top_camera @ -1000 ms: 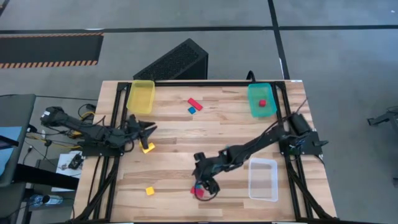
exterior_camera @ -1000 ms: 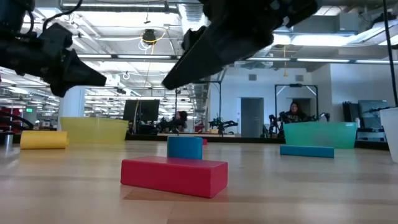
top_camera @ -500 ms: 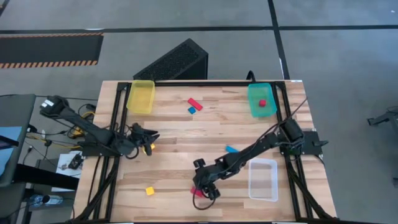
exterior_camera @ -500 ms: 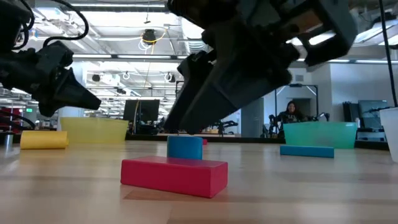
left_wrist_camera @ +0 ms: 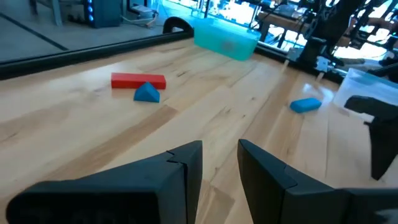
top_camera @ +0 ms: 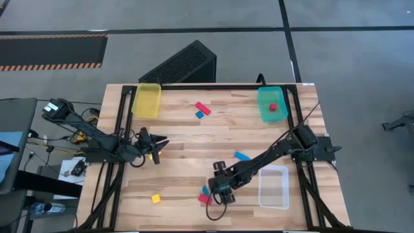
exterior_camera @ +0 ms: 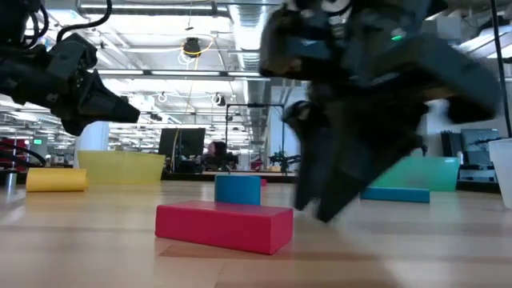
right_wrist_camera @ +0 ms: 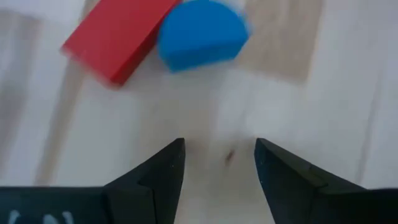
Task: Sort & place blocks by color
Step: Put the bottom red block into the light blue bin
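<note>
A red bar [top_camera: 205,199] [right_wrist_camera: 115,37] and a blue half-round block [top_camera: 206,190] [right_wrist_camera: 202,31] lie touching near the table's near edge. My right gripper [top_camera: 222,189] [right_wrist_camera: 217,155] is open and low just to their right, with both blocks ahead of its fingers. My left gripper [top_camera: 157,142] [left_wrist_camera: 219,158] is open and empty above a yellow bar [top_camera: 151,156] [exterior_camera: 56,179] near the left edge. A yellow cube [top_camera: 155,199], a blue block [top_camera: 242,156], a red bar [top_camera: 203,107] and a blue wedge [top_camera: 199,114] lie loose. One red block [top_camera: 273,107] sits in the teal bin.
The yellow bin [top_camera: 147,99] stands at the far left corner, the teal bin [top_camera: 272,113] at the far right, and the clear bin [top_camera: 273,186] at the near right, close beside my right arm. Bare wood spans the table's middle.
My right gripper has swung from above the red bar and blue half-round block toward the table's right and come down lower; both blocks have stayed put. My left gripper dipped toward the yellow bar, then rose slightly.
</note>
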Available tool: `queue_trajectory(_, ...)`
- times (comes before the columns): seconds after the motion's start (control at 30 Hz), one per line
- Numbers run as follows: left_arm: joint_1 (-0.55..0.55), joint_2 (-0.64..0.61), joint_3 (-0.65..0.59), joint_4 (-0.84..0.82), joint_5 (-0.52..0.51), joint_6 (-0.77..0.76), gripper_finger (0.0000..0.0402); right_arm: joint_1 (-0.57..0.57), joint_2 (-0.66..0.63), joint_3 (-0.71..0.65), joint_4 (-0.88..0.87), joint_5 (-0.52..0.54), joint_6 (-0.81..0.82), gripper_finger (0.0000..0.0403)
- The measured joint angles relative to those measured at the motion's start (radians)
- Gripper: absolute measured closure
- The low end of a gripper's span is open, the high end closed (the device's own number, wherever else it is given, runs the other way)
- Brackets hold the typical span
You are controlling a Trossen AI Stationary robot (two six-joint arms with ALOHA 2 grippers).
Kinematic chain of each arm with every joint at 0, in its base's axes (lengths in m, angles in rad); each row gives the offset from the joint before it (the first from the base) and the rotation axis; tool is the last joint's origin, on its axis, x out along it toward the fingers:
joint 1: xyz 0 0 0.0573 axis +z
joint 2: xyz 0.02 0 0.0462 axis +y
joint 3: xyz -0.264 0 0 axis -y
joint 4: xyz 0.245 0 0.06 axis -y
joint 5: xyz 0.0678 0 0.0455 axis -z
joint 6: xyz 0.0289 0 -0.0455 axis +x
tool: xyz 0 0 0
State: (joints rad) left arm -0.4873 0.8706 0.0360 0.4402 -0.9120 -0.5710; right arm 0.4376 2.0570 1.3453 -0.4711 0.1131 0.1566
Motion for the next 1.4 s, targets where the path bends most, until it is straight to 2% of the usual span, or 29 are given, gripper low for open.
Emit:
queue_trajectory(0.3, 0.006, -0.001, 0.002, 0.101, -0.019, 0.061, 0.031, 0.062, -0.077, 0.0, -0.178, -0.003, 0.03, 0.0226)
queue_trajectory(0.4, 0.019, -0.001, 0.002, 0.165, -0.017, 0.114, 0.031, 0.072, -0.117, 0.0, -0.183, 0.06, 0.028, 0.023)
queue_trajectory(0.47, 0.033, -0.001, 0.003, 0.2, -0.024, 0.156, 0.031, 0.067, -0.13, 0.0, -0.129, 0.104, 0.013, 0.023)
queue_trajectory(0.57, 0.064, -0.001, 0.003, 0.252, -0.037, 0.214, 0.031, 0.047, -0.126, -0.002, 0.043, 0.095, -0.041, 0.0227)
queue_trajectory(0.73, 0.116, -0.001, 0.003, 0.286, -0.018, 0.229, 0.031, 0.01, -0.055, 0.001, 0.398, -0.058, -0.103, 0.0227)
queue_trajectory(0.9, 0.137, 0.0, 0.004, 0.265, 0.071, 0.203, 0.031, -0.035, 0.039, 0.0, 0.558, -0.182, -0.128, 0.0237)
queue_trajectory(1.13, 0.137, 0.0, 0.004, 0.227, 0.095, 0.184, 0.031, -0.055, 0.103, 0.003, 0.525, -0.216, -0.12, 0.0243)
queue_trajectory(1.4, 0.137, 0.0, 0.004, 0.216, 0.094, 0.175, 0.031, -0.04, 0.075, 0.005, 0.323, -0.216, -0.095, 0.0242)
